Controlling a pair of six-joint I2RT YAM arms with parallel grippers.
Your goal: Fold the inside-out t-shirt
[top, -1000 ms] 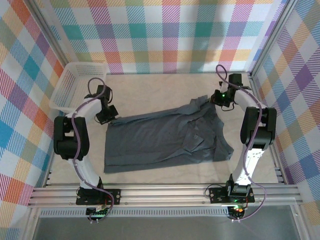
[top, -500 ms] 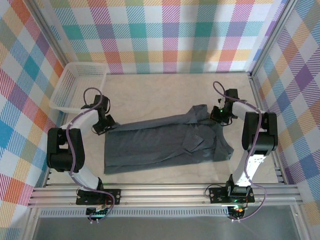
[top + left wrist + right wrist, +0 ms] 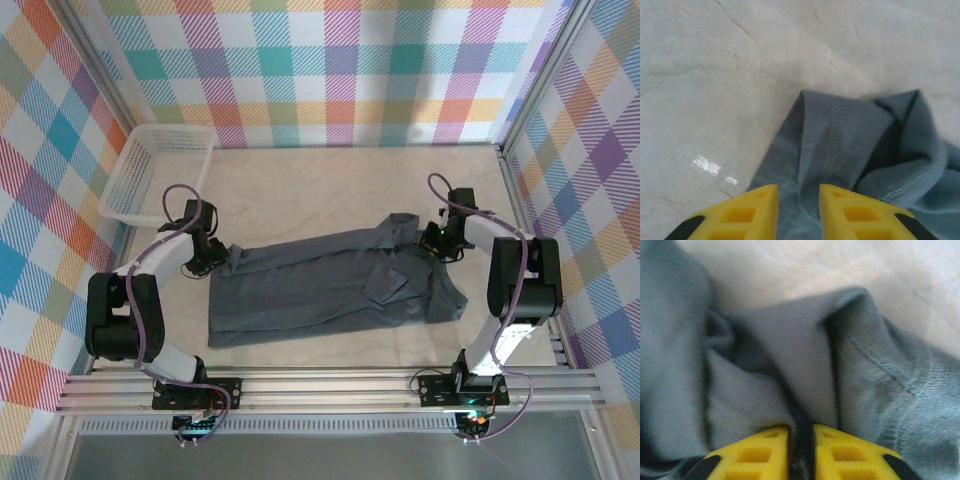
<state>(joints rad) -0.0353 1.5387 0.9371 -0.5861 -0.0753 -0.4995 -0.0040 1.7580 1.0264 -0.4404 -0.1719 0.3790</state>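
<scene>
The inside-out t-shirt [image 3: 330, 285] lies on the table as a wide slate-grey band, folded lengthwise, with rumpled ends. My left gripper [image 3: 224, 258] sits low at its far left corner. In the left wrist view its yellow fingers [image 3: 760, 210] stand apart, with the stitched hem [image 3: 832, 135] lying flat between and beyond them. My right gripper [image 3: 433, 240] rests at the far right corner, on bunched cloth. There the fingers [image 3: 850, 455] are slightly parted, and a dark fold of the t-shirt [image 3: 790, 350] runs into the narrow gap.
A white mesh basket [image 3: 135, 165] stands at the far left corner of the table. Checked walls close in the back and both sides. Bare tabletop [image 3: 320, 180] lies beyond the shirt, and a strip lies between it and the front rail.
Both grippers have come toward the near side, the right one also down, bringing the shirt's far corners with them. Their jaws were shut and now stand parted.
</scene>
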